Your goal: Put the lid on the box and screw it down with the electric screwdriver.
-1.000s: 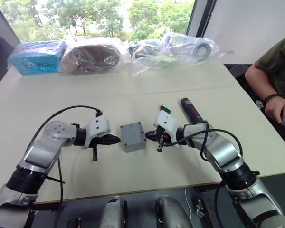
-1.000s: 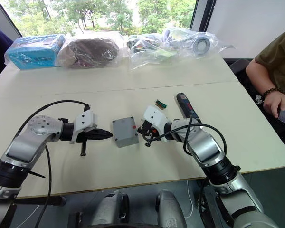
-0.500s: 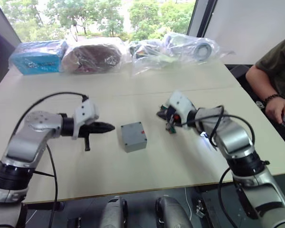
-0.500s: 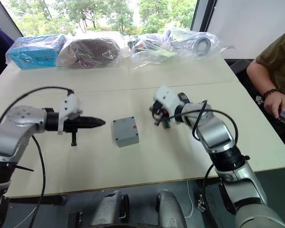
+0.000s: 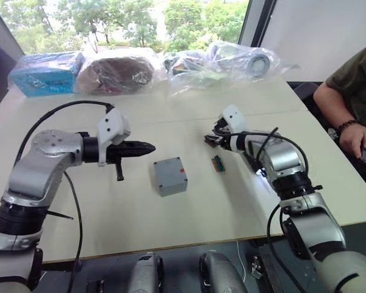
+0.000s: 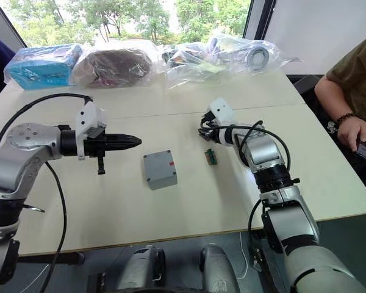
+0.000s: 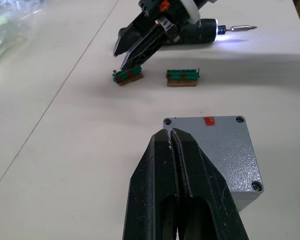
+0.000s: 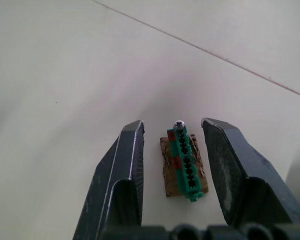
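- Here, the box (image 5: 171, 175) is sitting with the lid (image 7: 215, 145) on it, near the middle of the desk (image 5: 171, 122) and a little toward its front edge; a small red mark is showing on the lid's top, and screw holes are showing at its corners.
- The left gripper (image 5: 147, 147) is hovering above the desk, to the left of the box and apart from it, with its two black fingers (image 7: 162, 200) pressing together and holding nothing.
- The right gripper (image 8: 172, 165) is hanging low toward the desk's right side, behind and to the right of the box, with its fingers (image 8: 125, 175) standing apart on either side of a small green circuit piece (image 8: 182, 165) that is lying on the desk; whether the fingers are touching that piece cannot be told.
- A second green circuit piece (image 5: 218, 163) is lying on the desk between the box and the right gripper, apart from both.
- In the left wrist view, the electric screwdriver (image 7: 210, 25) is lying on the desk behind the right gripper, with its metal bit pointing away from it and a bluish light glowing at its tip.
- Clear plastic bags (image 5: 244, 61) and a blue package (image 5: 46, 73) are lying along the desk's far edge.
- A person's hand (image 5: 357, 137) is resting just beyond the desk's right edge.
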Controlling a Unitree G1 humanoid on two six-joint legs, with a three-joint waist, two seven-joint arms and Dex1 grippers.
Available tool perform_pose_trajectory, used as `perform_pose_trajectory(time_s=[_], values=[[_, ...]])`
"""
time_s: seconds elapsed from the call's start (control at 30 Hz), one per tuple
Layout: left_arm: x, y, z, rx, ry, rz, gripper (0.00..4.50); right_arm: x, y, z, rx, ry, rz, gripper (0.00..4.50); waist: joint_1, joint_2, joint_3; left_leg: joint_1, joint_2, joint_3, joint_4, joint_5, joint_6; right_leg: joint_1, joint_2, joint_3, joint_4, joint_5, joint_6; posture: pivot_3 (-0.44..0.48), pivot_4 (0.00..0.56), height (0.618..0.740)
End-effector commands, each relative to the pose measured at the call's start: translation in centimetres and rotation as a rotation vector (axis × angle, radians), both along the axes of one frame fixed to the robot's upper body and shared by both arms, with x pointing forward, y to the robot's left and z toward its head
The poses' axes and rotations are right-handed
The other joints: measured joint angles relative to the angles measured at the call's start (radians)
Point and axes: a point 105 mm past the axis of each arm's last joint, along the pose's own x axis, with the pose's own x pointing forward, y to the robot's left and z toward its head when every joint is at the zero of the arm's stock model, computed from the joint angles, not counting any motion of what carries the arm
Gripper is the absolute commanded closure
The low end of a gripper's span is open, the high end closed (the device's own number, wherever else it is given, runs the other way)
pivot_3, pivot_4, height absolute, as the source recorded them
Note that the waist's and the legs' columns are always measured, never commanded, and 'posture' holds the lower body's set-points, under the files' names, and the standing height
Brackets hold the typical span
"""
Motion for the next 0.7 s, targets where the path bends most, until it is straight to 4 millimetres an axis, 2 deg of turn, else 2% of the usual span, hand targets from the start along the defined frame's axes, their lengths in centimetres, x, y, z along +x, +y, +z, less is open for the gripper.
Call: perform_pose_trajectory(time_s=[0.03, 0.7], values=[[-0.4, -0.5, 1.0, -0.005, -0.044, -0.024, 4.50, 0.8, 0.3, 1.8, 0.013, -0.063, 0.012, 2.64, 0.001, 0.000, 0.000, 0.000, 0.000, 0.000, 0.000, 0.000, 0.000, 0.000, 0.000, 0.000, 0.000, 0.000, 0.000, 0.000, 0.150, 0.740], [-0.5, -0.3, 0.4, -0.003, -0.042, -0.020, 4.50, 1.7, 0.6, 0.5, 0.001, -0.028, 0.022, 2.64, 0.000, 0.000, 0.000, 0.000, 0.000, 0.000, 0.000, 0.000, 0.000, 0.000, 0.000, 0.000, 0.000, 0.000, 0.000, 0.000, 0.150, 0.740]])
